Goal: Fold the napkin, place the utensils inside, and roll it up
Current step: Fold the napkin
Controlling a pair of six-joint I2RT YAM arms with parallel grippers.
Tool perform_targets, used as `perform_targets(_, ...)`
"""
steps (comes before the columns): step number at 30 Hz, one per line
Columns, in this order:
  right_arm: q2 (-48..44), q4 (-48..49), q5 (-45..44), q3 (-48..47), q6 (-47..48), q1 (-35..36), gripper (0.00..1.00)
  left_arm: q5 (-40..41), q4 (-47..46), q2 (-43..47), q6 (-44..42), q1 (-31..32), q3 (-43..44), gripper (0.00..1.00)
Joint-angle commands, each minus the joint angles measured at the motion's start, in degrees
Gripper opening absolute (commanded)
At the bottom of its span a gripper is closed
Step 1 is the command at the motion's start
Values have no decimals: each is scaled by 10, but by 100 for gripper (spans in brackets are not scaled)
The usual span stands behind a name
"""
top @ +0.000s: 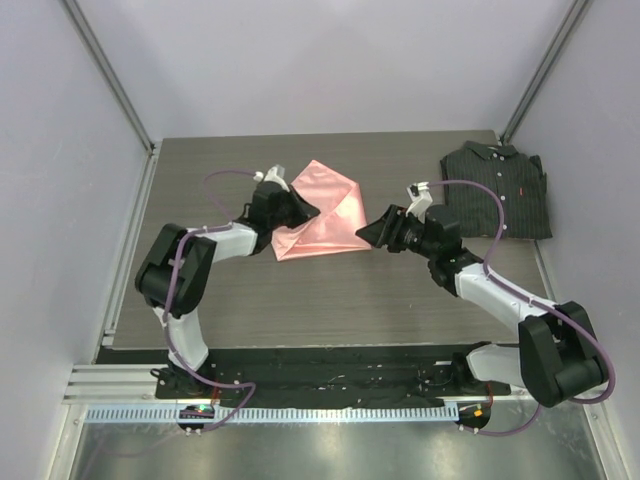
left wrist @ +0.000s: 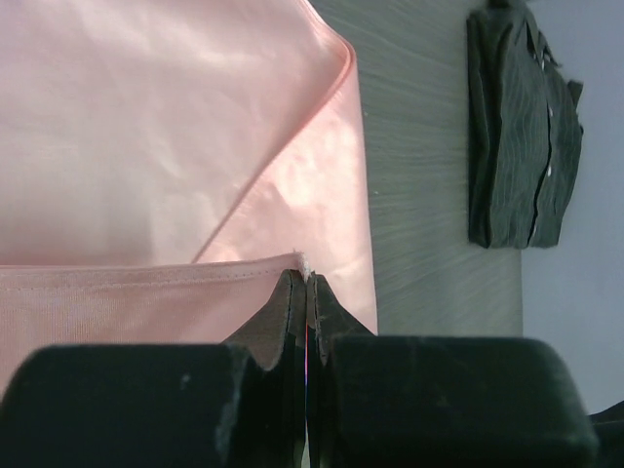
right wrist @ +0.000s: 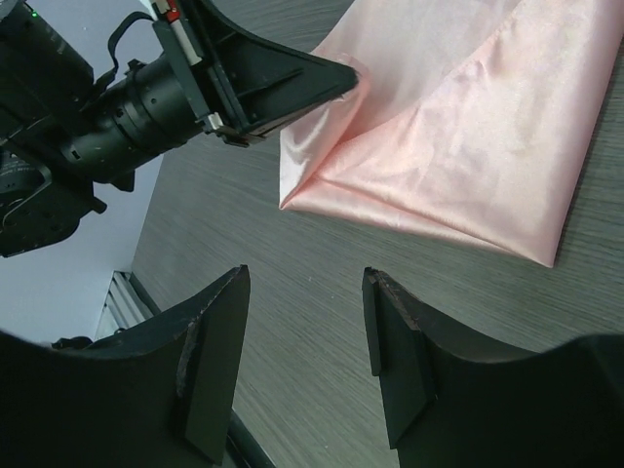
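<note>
Pink napkin (top: pixel 325 210): here it lies, mid-desk toward the far side, partly folded, with one flap doubled over the rest so a diagonal edge runs across it.
Look of it: glossy, thin satin that catches the light; soft creases bunch at its left side, and the stitched hem shows clearly in the left wrist view.
Left end effector (left wrist: pixel 308 278): jaws pressed together on that hem, with only a sliver of cloth nipped at the very tips, at the napkin's left side.
Right end effector (right wrist: pixel 304 285): jaws about half open, nothing between them, hovering over bare desk (top: pixel 330 300) just off the napkin's near right corner.
Fork: not visible in any view.
Shirt (top: pixel 497 190): dark, striped and folded, at the far right, well apart from the action.
Risk, slip: the bite is tiny and the cloth is slick, so a quick pull could slide the hem right out.
Risk, drag: only one point is held, so the whole napkin may skate over the desk and the flap may fall open instead of creasing.
Risk, clash: the two end effectors sit near each other across the cloth, so a careless reach could bump them together.
</note>
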State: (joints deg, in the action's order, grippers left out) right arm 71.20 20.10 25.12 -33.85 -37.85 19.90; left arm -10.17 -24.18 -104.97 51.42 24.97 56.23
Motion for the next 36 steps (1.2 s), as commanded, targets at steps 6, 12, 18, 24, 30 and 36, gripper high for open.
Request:
perform_targets(6, -32, -7, -11, 6, 3, -5, 58, -61, -49, -80, -43, 65, 90, 0)
perform_targets(12, -33, -7, -10, 9, 3, -6, 58, -86, -32, -120, -67, 79, 131, 0)
perform_targets(18, -34, -7, -10, 9, 1, -7, 58, -101, 8, -148, -105, 98, 159, 0)
perform_targets(24, -29, -3, -6, 8, -1, -7, 58, -102, 27, -165, -127, 107, 170, 0)
perform_targets(30, -22, 3, -3, 8, -6, -6, 58, -103, 41, -169, -152, 125, 170, 0)
perform_targets(36, -19, 7, 0, 8, -8, -7, 58, -105, 36, -168, -165, 132, 160, 0)
